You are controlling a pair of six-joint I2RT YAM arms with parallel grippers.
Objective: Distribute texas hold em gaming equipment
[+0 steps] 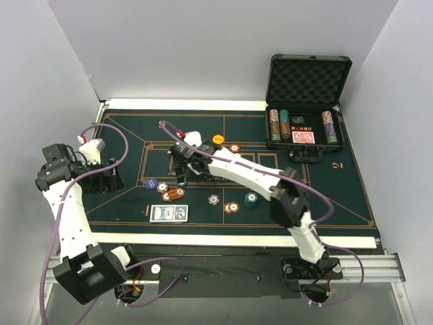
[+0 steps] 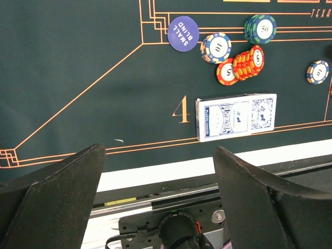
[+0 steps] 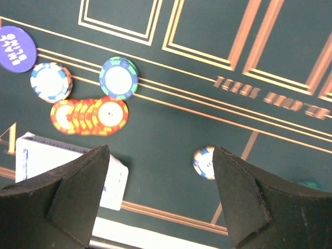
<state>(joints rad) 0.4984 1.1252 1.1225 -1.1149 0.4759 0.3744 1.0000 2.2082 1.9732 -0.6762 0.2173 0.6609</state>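
Observation:
Blue-backed cards [image 1: 168,213] lie near the front of the green mat [image 1: 122,139], also in the left wrist view [image 2: 236,116] and right wrist view [image 3: 52,161]. Beside them are a dark blue chip [image 1: 151,183], a white-blue chip [image 2: 216,47], a fanned orange stack [image 1: 174,194] and a green-blue stack [image 3: 119,78]. My right gripper [image 1: 184,170] hovers open above this cluster [image 3: 161,197], holding nothing. My left gripper [image 1: 111,175] is open and empty at the mat's left side [image 2: 161,192].
More chips lie mid-mat: a white-blue one [image 1: 214,199], an orange one [image 1: 232,207], a teal stack [image 1: 251,199], an orange button [image 1: 218,139] and a chip [image 1: 234,148]. The open black case [image 1: 308,115] with chip rows and a red deck stands back right.

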